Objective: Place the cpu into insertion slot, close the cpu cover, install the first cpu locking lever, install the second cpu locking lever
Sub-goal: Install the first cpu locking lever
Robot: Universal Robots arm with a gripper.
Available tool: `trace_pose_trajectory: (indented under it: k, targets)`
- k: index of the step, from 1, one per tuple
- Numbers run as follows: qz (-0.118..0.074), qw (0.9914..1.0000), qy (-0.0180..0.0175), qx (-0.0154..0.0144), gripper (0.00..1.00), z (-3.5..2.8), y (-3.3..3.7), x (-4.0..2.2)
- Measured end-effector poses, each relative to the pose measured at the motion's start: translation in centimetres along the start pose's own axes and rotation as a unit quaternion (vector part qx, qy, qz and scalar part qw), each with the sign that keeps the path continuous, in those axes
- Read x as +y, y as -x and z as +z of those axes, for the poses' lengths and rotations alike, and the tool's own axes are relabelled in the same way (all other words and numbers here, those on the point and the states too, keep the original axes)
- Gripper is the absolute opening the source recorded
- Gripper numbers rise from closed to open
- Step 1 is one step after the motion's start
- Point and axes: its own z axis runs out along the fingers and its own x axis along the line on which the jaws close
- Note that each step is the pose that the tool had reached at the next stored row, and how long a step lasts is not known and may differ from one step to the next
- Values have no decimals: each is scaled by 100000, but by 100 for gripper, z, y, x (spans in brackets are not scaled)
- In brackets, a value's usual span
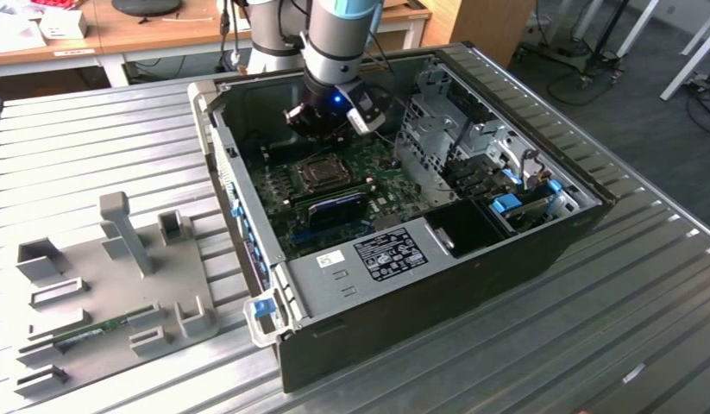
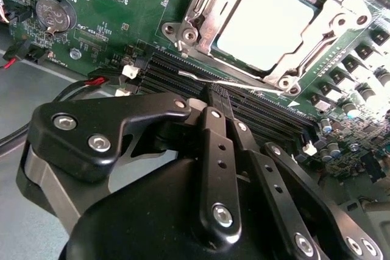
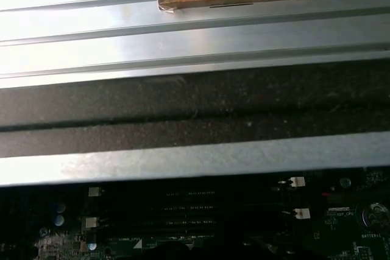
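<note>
Cpu (image 2: 262, 22) lies in the insertion slot (image 1: 323, 172), under the lowered cpu cover (image 2: 204, 13). In the exterior view the arm (image 1: 337, 34) reaches down into the open computer case (image 1: 527, 250) on the tabletop (image 1: 102, 129). The second wrist view shows the hand (image 2: 222, 98) clenched, its tips just beside a thin silver lever (image 2: 244, 82).

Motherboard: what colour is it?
The motherboard is green, clearest in the second wrist view.

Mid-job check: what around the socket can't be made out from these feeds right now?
1. Cpu top: glare washes it out, second wrist view.
2. Cpu cover: one side cut off by that view's edge.
3. Thin lever: whether latched, unclear there.
4. Insertion slot: too small in the exterior view.
</note>
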Motion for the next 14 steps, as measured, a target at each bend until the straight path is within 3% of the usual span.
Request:
trace_pose_trajectory:
  k: [14]
  targets:
    - [-4,100000,6,-12,10,79,4,-50]
